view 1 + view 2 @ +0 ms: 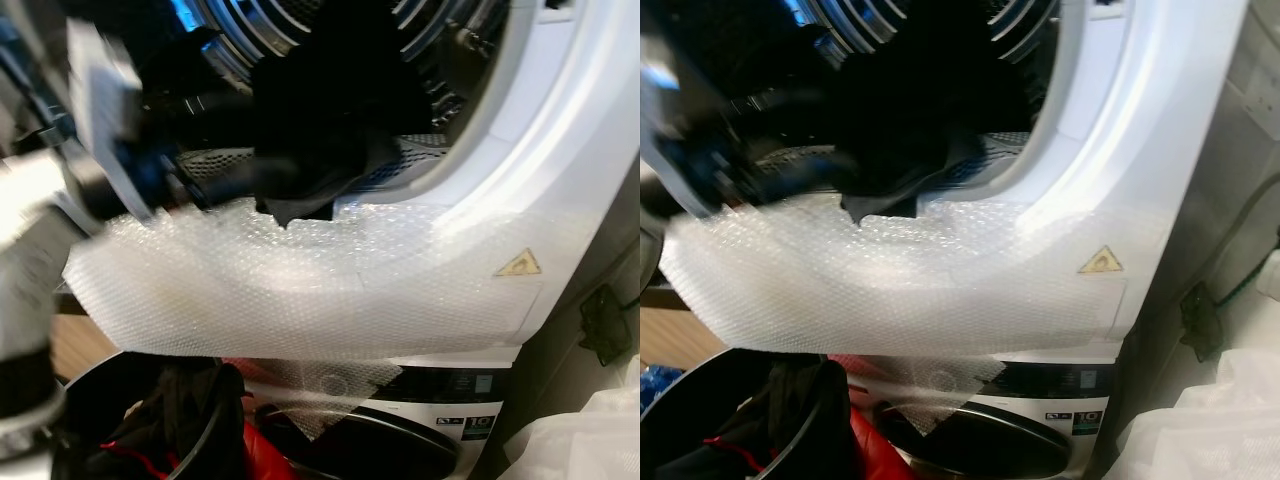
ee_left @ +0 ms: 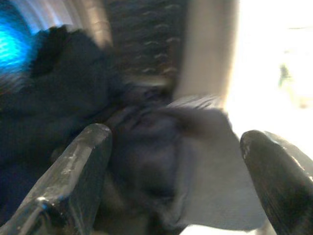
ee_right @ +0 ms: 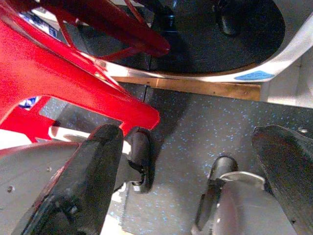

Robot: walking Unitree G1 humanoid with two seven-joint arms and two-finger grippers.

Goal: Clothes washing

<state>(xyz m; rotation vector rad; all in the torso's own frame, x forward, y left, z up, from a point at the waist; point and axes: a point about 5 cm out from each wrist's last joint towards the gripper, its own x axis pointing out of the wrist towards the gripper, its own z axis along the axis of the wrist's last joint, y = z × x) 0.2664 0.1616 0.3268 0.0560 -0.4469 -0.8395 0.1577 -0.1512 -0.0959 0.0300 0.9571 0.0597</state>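
Mid-load: dark garment (image 1: 320, 130) hanging over the drum opening (image 1: 300, 30) onto the bubble wrap (image 1: 300, 280), left gripper (image 2: 176, 166) jaws wide around it, right gripper (image 3: 190, 171) jaws wide and empty near floor, more clothes in the basket (image 1: 180, 420) below.

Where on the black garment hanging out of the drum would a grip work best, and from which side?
Probably the lowest fold of the black garment, where it drapes over the drum lip onto the bubble wrap. Come from the front: that hanging edge is free, while the rest bunches inside.
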